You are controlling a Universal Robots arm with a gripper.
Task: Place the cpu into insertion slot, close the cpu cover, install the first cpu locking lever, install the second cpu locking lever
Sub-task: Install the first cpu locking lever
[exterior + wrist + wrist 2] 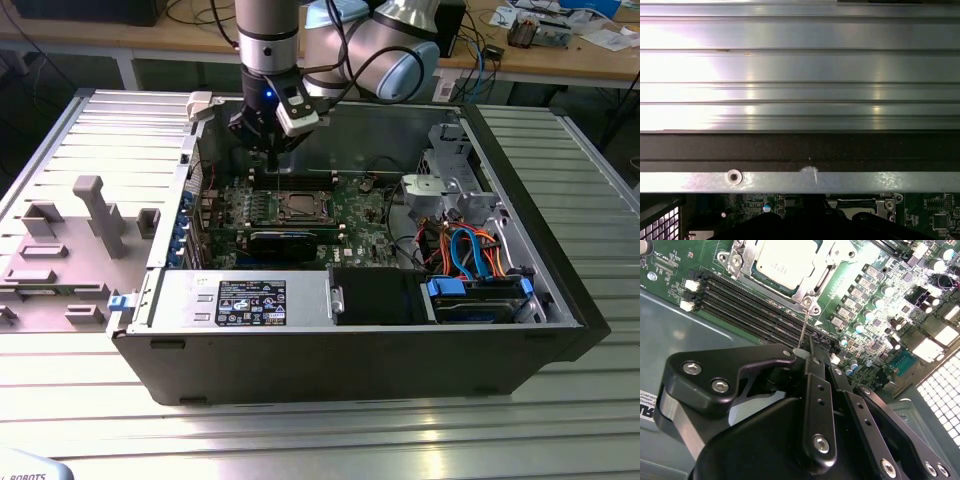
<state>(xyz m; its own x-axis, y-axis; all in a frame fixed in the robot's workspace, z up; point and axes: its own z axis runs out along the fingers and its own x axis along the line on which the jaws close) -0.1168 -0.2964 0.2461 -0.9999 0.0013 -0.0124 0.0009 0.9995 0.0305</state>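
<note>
The cpu point(785, 260) lies flat in the insertion slot point(300, 205) on the green circuit board point(842, 262). The silvery cpu cover point(814, 286) lies down around it, framing the chip's top. A thin wire locking lever point(803, 325) runs from the socket's corner screw toward my gripper point(819, 356). My black fingers point(815, 385) are drawn together, and the lever's end lies right beside one fingertip; I cannot tell if they touch. In the exterior view my gripper point(272, 158) hangs just behind the socket, over the long black memory slots point(755, 300).
The board sits inside an open black computer case point(350, 370) on a ribbed metal table point(800, 65). A grey power supply point(240, 300) lies along the front; drive bays and coloured cables point(470, 255) fill the exterior view's right. Grey fixtures point(95, 215) stand at its left.
</note>
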